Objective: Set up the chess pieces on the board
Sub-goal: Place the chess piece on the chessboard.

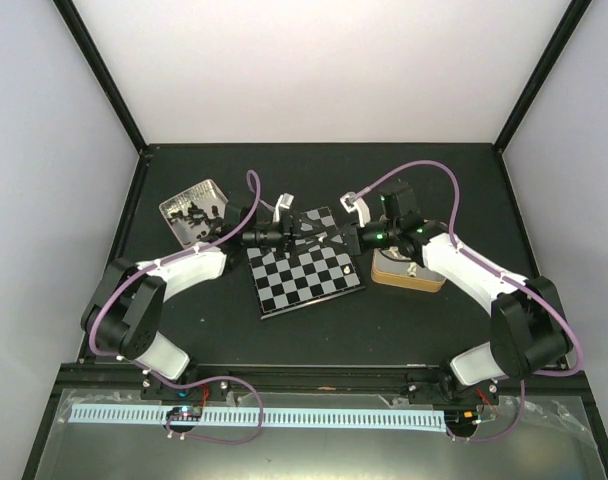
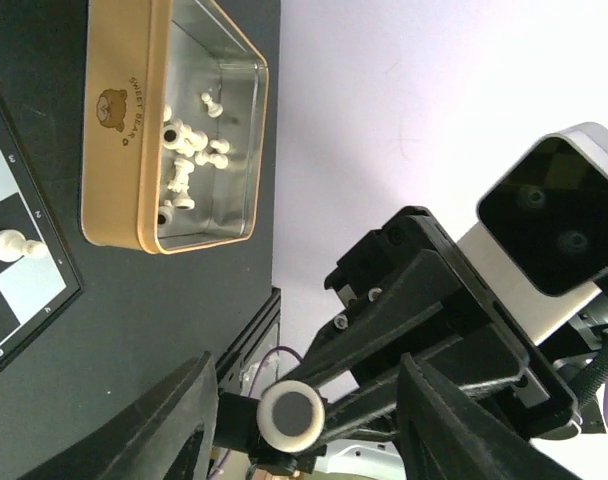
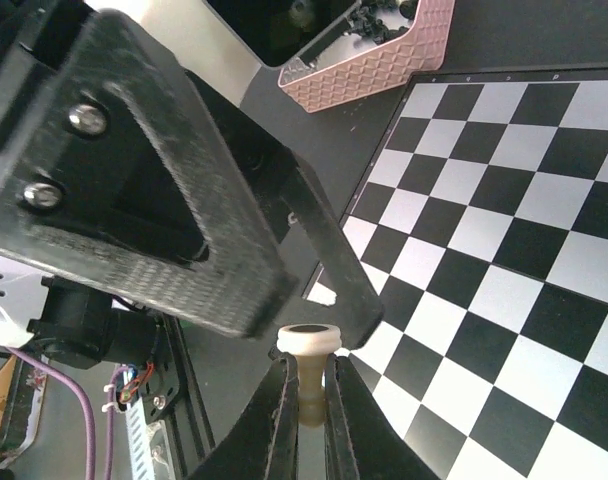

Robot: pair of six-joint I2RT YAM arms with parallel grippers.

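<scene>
Light: bright and even, the white walls [image 1: 314,70] nearly washed out
Shadows: soft and faint on the black table [image 1: 404,320]
Glare: pale squares of the board [image 3: 504,230] shine; the metal inside of the tan box [image 2: 234,150] reflects light
Focus: pink tray [image 3: 374,60] slightly soft; overhead view sharp, details small

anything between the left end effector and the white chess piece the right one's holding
Nothing visible. The white chess piece has its base in the open gap between the left end effector fingers, and the right end effector grips its stem.
</scene>
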